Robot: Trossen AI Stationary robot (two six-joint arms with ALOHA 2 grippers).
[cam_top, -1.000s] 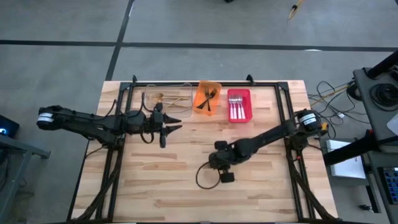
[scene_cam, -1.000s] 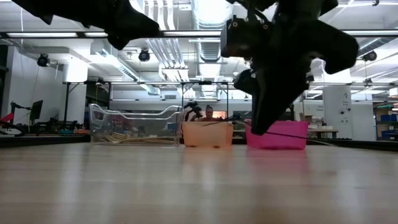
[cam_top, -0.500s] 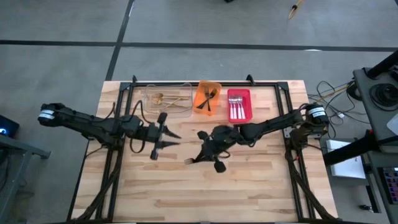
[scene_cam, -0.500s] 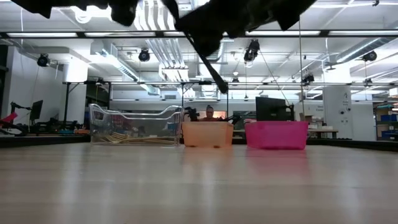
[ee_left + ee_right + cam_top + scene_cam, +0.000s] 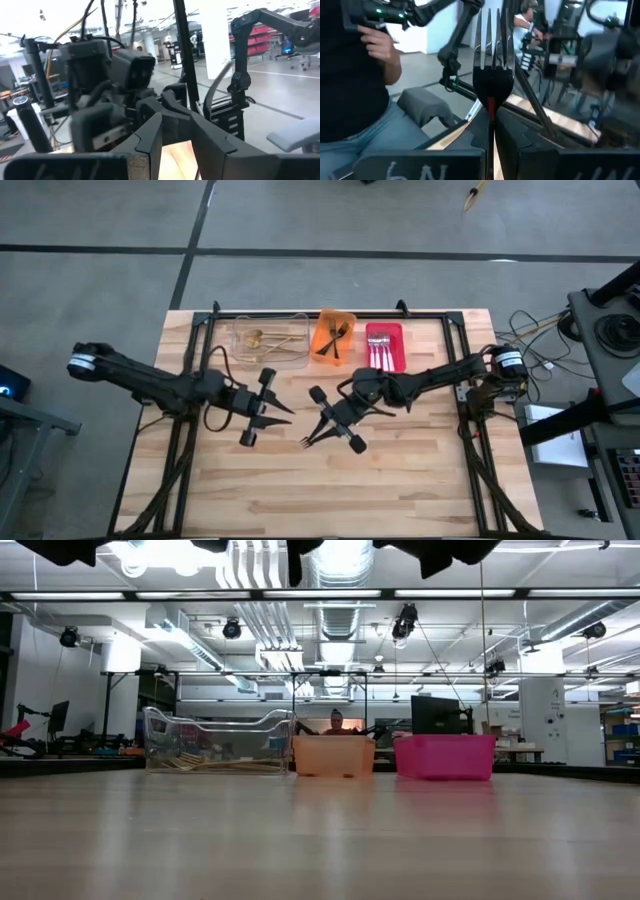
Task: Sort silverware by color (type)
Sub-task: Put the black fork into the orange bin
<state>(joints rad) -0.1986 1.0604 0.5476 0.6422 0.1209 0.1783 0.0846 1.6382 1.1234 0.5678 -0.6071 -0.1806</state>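
My right gripper (image 5: 322,430) hovers over the middle of the table, shut on a black fork (image 5: 308,439) whose tines (image 5: 490,30) stick out past the fingertips toward my left gripper. My left gripper (image 5: 288,415) hangs just left of it, pointing at it, open with nothing between its fingers (image 5: 175,122). More silverware lies in bins at the far edge. Gold pieces are in the clear bin (image 5: 270,340), black forks in the orange bin (image 5: 333,338), and silver forks in the red bin (image 5: 384,348). My right gripper pinches the black fork between its two fingers at the neck just behind the head (image 5: 491,102). The fingers lie along the fork, about level, pointing toward the table's left and near side. The handle is hidden between them. The fork is clear of the table, head outward.
The three bins (image 5: 215,745) (image 5: 334,755) (image 5: 445,755) stand in a row along the far edge. Bare wood (image 5: 400,480) spreads over the near half of the table. In the right wrist view a person (image 5: 365,55) stands beyond the table.
My right gripper has risen from the table with the black fork, gone toward the table's left and tipped from pointing down to level. My left gripper has swung a little toward the near edge and tipped up to level, facing the fork.
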